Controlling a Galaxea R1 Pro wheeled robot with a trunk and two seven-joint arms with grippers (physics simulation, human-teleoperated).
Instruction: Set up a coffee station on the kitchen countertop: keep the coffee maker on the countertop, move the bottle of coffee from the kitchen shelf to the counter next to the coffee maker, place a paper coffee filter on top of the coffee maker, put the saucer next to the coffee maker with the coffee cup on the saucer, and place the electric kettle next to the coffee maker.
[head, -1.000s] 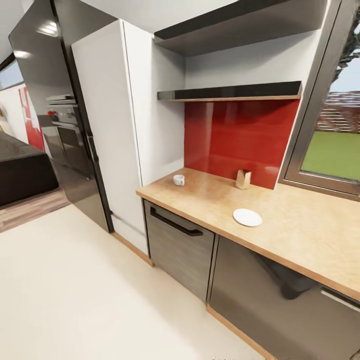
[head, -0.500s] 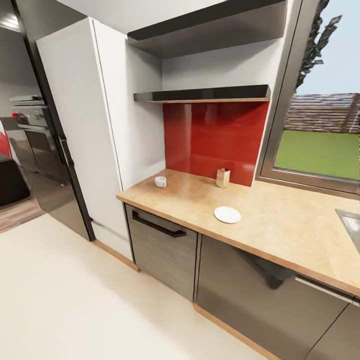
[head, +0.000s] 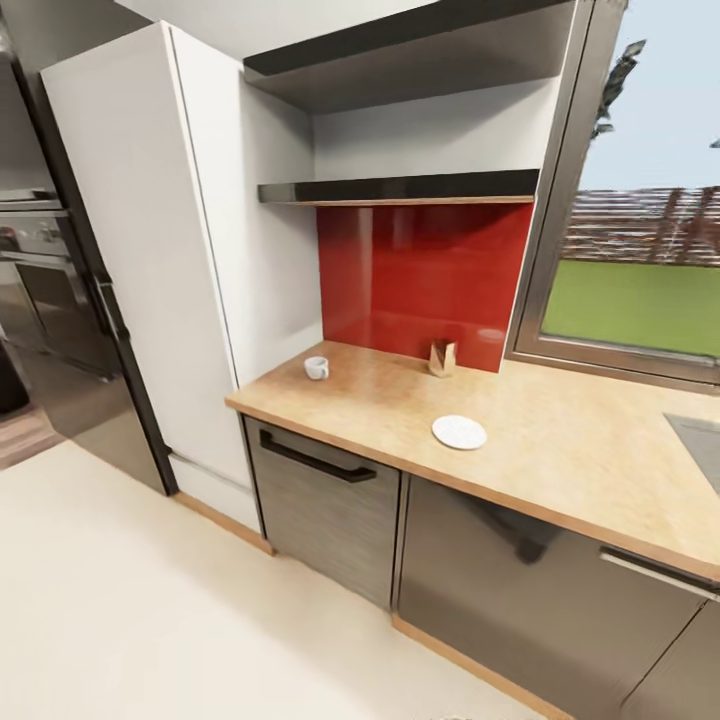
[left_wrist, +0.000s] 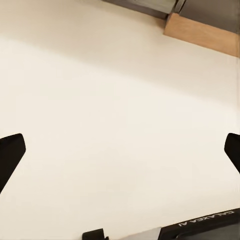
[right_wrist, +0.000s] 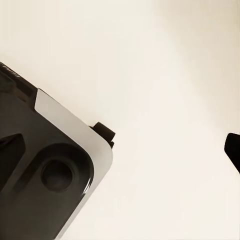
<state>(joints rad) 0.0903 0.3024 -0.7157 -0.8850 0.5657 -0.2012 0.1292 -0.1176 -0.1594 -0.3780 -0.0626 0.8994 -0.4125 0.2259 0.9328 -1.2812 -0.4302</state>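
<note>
The light-wood countertop (head: 560, 470) runs along the right of the head view over grey cabinet fronts. A small white coffee cup (head: 316, 367) stands near its left end. The flat white saucer (head: 459, 432) lies apart from it, nearer the front edge. Against the red backsplash stands a small tan folded piece with a pointed top, the paper coffee filter (head: 441, 357). The coffee maker, bottle of coffee and electric kettle are out of view. My left gripper (left_wrist: 120, 155) hangs open over bare cream floor. My right gripper (right_wrist: 120, 150) is open too, beside the robot's dark base (right_wrist: 45, 175).
A tall white cabinet (head: 150, 250) stands left of the counter, with a dark oven (head: 40, 270) beyond it. Two black shelves (head: 400, 188) hang above the backsplash. A window (head: 640, 300) and a sink corner (head: 700, 440) lie at the right. Cream floor (head: 150, 600) spreads in front.
The camera has swung right, so the whole scene has slid left and a sink corner has come into view. Cup, saucer and filter stay where they were on the counter.
</note>
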